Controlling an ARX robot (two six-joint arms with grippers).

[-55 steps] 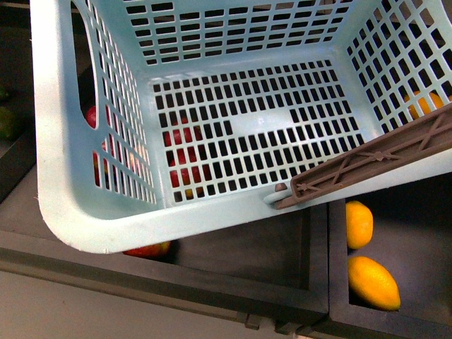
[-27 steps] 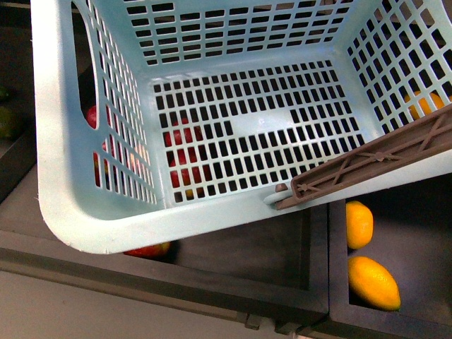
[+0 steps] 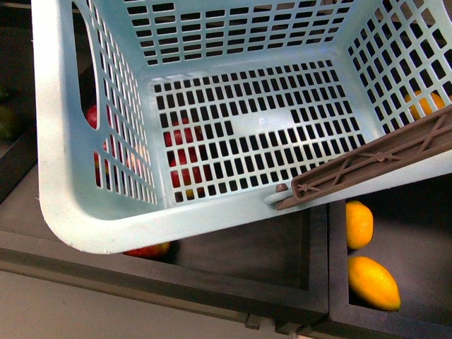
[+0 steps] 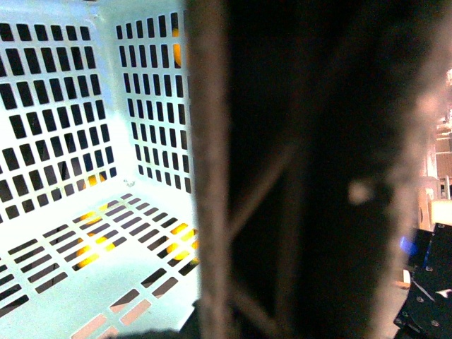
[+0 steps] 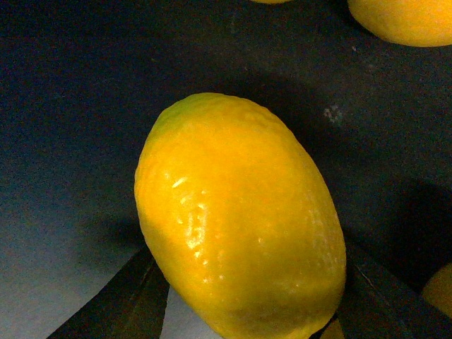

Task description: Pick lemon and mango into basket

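Note:
The light turquoise basket [image 3: 85, 176] fills most of the front view, tilted above the dark bins, and nothing lies on its slotted floor. My left gripper [image 4: 282, 282] is shut on its brown lattice handle [image 3: 367, 166], which blurs across the left wrist view so the fingers hardly show. In the right wrist view my right gripper [image 5: 247, 311] is shut on the lemon [image 5: 240, 219], a pitted yellow fruit held above a dark bin floor. Neither arm shows in the front view. I cannot tell whether the longer orange-yellow fruit [image 3: 372, 282] is the mango.
A rounder yellow fruit [image 3: 358, 224] lies beside the longer one in the dark right bin [image 3: 321, 247]. Red fruit [image 3: 148, 249] sits in the bin under the basket. More yellow fruit [image 5: 402, 21] lies near the held lemon.

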